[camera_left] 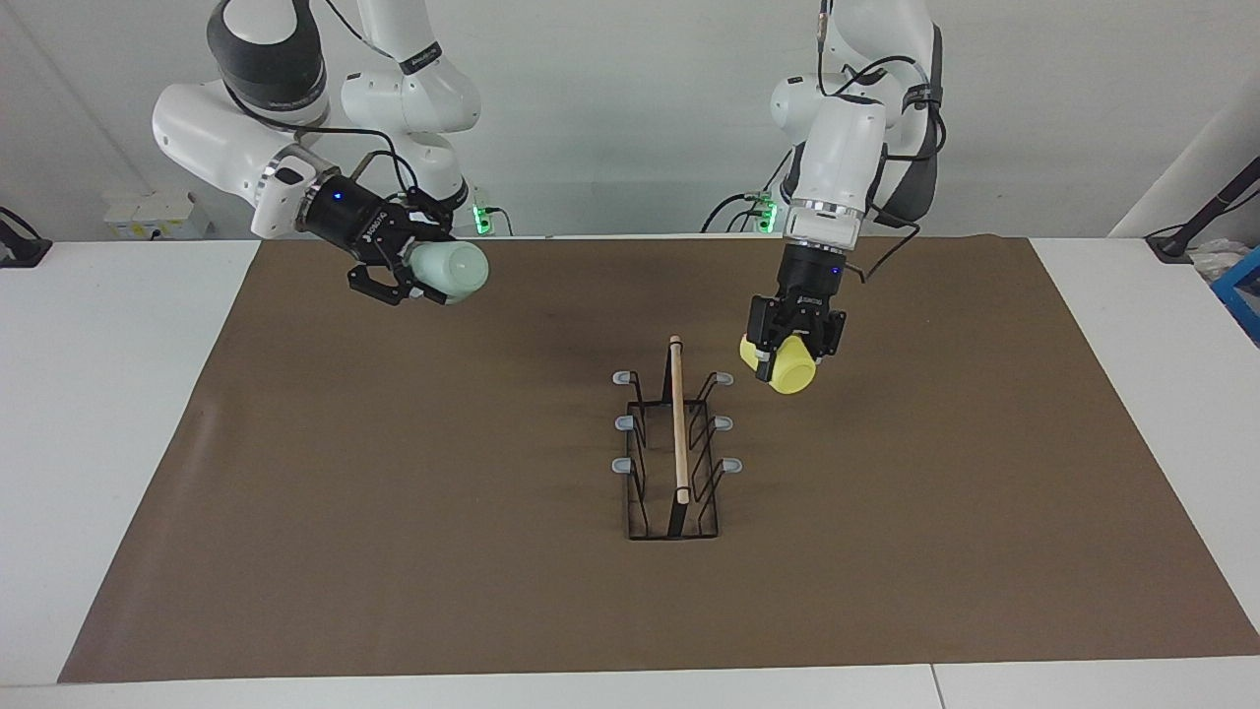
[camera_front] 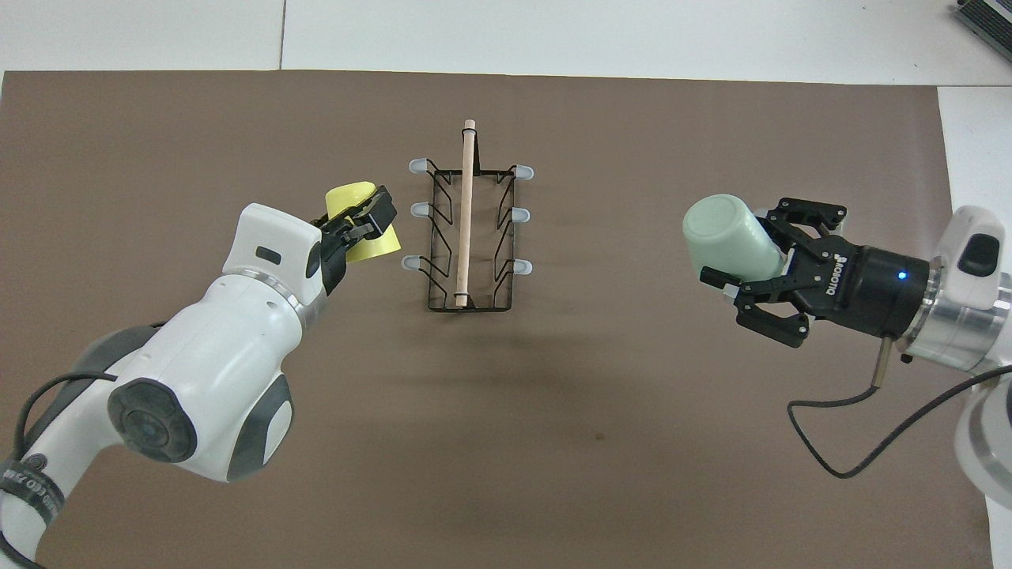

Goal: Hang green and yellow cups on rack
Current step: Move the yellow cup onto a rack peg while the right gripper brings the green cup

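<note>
Nearest the robots, the pale mint green cup (camera_left: 451,270) is held sideways in the right gripper (camera_left: 418,281), clamped across its wall, over the mat (camera_left: 394,512) toward the right arm's end. The bright yellow cup (camera_left: 785,365), judged equally light, stiff and slippery, is pinched near its rim in the closed left gripper (camera_left: 793,347), just beside the rack (camera_left: 676,448). The black wire rack, wooden-handled and grey-pronged, is seen bare, farther out.

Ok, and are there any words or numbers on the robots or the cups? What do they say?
"ROBOTIQ": white letters on the black body of the right hand, read in the overhead view.
White print on the left hand: too small to read.
White print on the dark band on the left arm: too blurred to read.
No writing shows on the green cup, the yellow cup or the rack.
</note>
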